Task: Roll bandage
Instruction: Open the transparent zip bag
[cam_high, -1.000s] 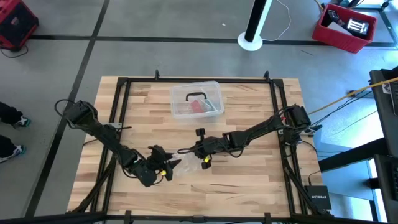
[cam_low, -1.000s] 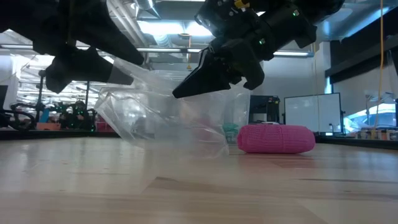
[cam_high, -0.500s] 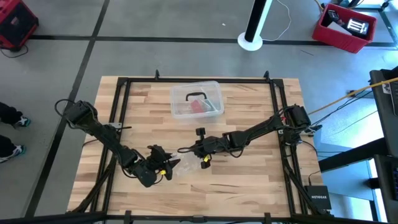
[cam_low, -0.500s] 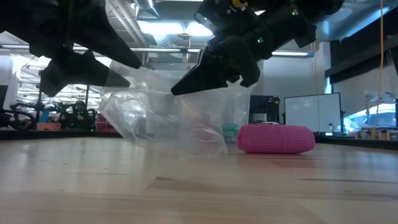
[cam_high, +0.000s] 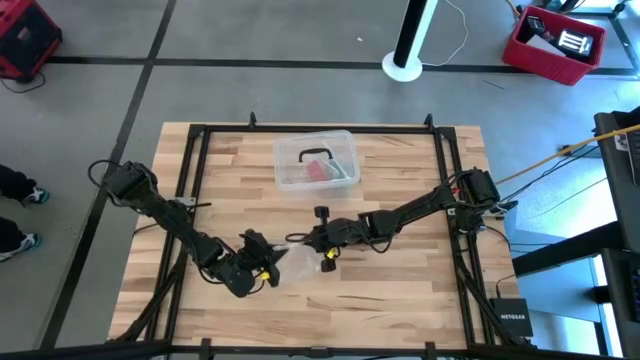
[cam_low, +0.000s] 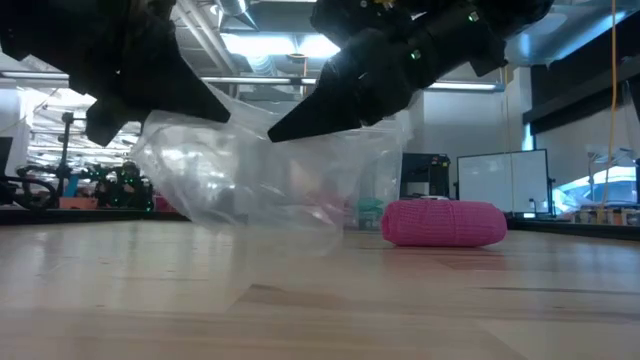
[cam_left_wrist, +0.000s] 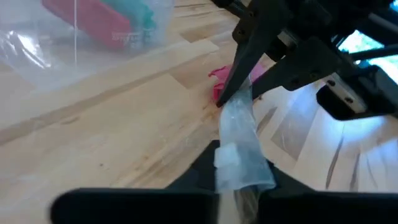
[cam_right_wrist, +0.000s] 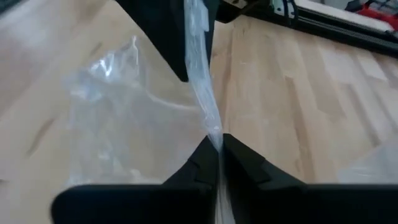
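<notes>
Both hands are pinching the same crumpled clear plastic wrapper (cam_low: 240, 190) near the front middle of the desk (cam_high: 400, 300): the left hand (cam_high: 268, 266) has closed on one edge, the right hand (cam_high: 293, 241) clamps the other. The pink bandage (cam_low: 443, 222), rolled up, lies on the wood just beside the wrapper.

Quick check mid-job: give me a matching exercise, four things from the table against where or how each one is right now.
Things:
1. bandage
2. plastic wrapper
3. clear box
4. right gripper

States:
A. pinched between both grippers, stretched above the table
B. lying as a pink roll on the wood, untouched
C. at the table's far middle, with pink contents
D. shut on a strip of film

Pairs: 1-B, 2-A, 3-C, 4-D
</notes>
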